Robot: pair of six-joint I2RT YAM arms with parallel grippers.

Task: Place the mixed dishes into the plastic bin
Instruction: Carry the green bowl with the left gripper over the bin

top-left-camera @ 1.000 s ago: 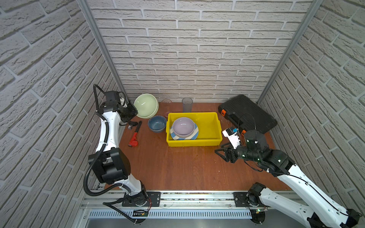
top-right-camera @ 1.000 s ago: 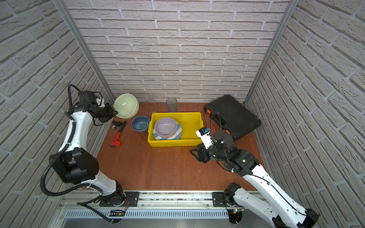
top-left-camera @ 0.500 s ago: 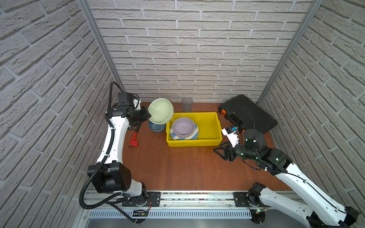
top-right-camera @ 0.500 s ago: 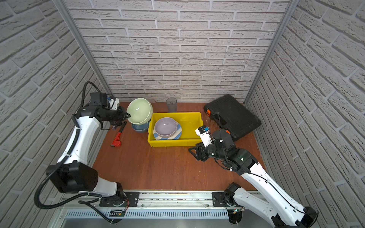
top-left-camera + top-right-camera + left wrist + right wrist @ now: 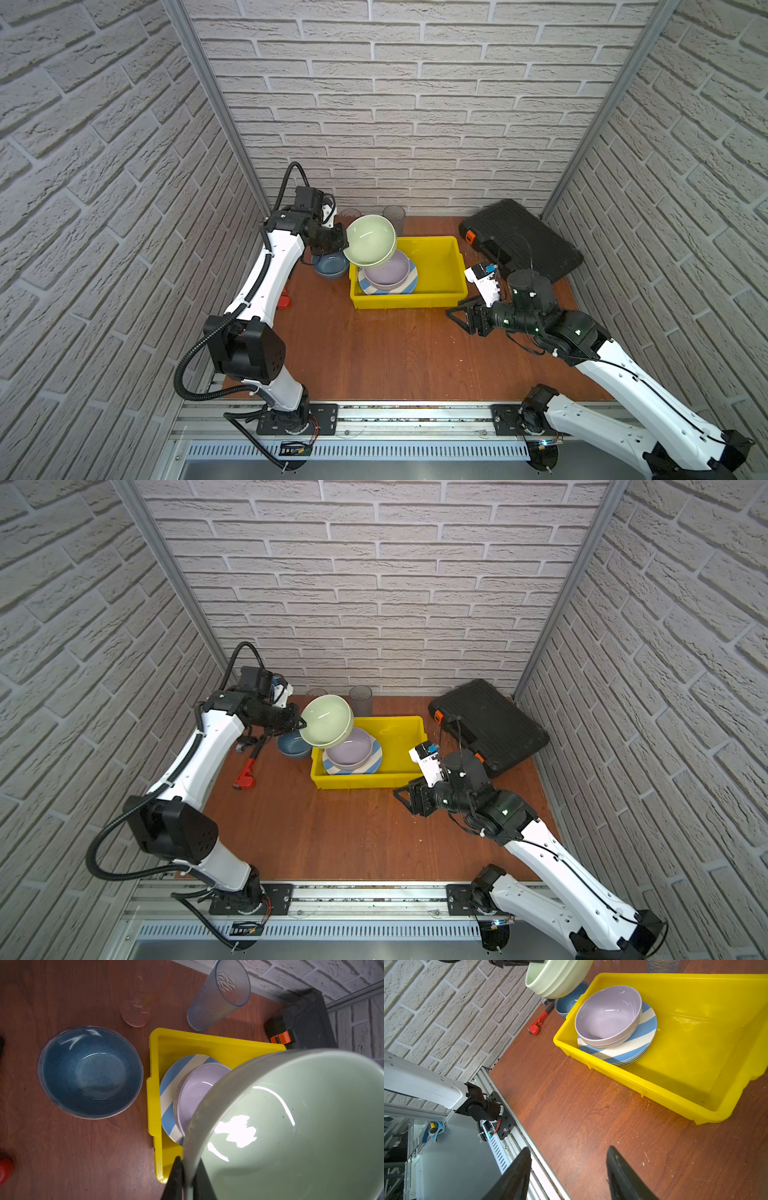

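L gripper (image 5: pixel 343 248) is clamping the pale green bowl (image 5: pixel 371 240) by its rim, holding it tilted over the yellow bin's (image 5: pixel 440 272) corner near the lavender bowl (image 5: pixel 390 271), w/ R gripper (image 5: pixel 456 312) sitting jaws apart & empty, so the thin rim grip is risking a slip & chipped dishes.

Robot lab cell, faux-brick panels (image 5: pixel 415 104), aluminium rail (image 5: pixel 415 417)
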